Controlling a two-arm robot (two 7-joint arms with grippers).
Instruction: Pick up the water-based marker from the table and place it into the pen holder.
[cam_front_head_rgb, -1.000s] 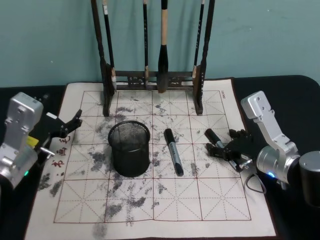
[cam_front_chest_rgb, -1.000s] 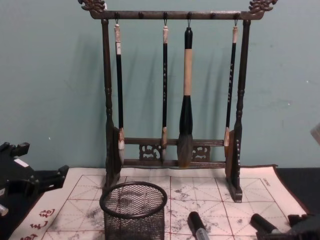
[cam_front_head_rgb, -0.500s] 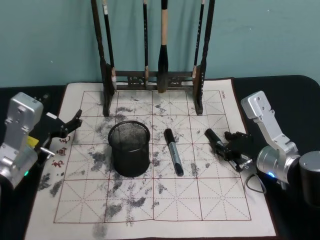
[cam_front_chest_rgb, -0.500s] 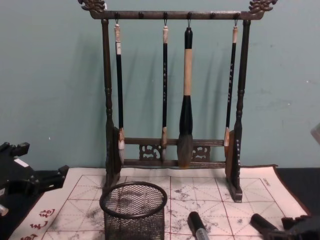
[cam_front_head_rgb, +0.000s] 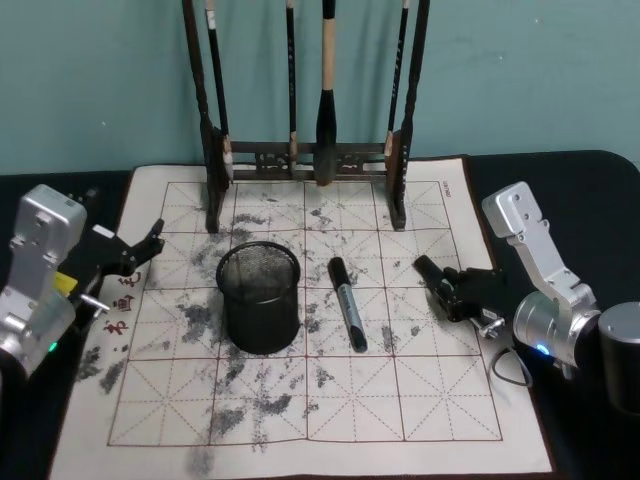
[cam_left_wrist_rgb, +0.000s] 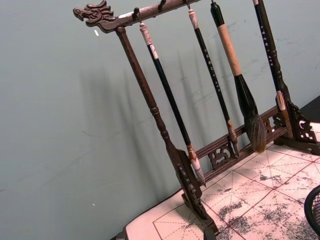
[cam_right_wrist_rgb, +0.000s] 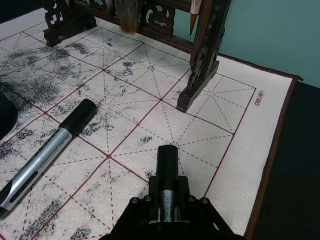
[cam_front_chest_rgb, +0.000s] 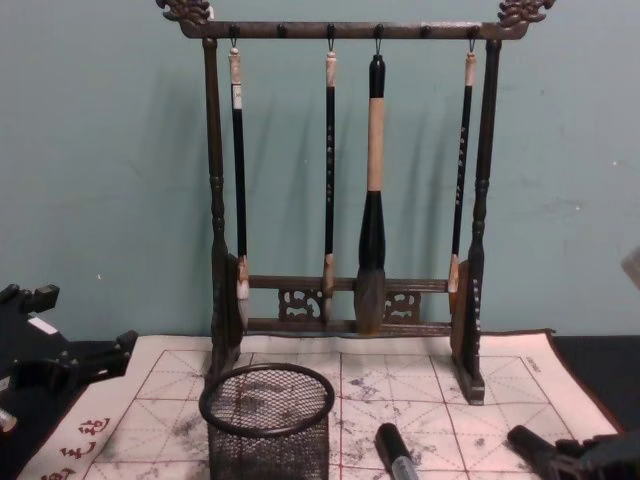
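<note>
Head view puts my right gripper (cam_front_head_rgb: 462, 292) clamped on the marker (cam_front_head_rgb: 428, 269) at the mat's (cam_front_head_rgb: 300, 420) right side. The marker's long axis runs from my fingers toward the brush rack (cam_front_head_rgb: 215, 150), cap end free. The pen holder (cam_front_head_rgb: 260, 320) stands well to the left, past a second marker (cam_front_head_rgb: 348, 305). My left gripper (cam_front_head_rgb: 135, 252) idles, fingers spread, at the mat's left edge. A second ago my right fingers sat wider around the marker.
</note>
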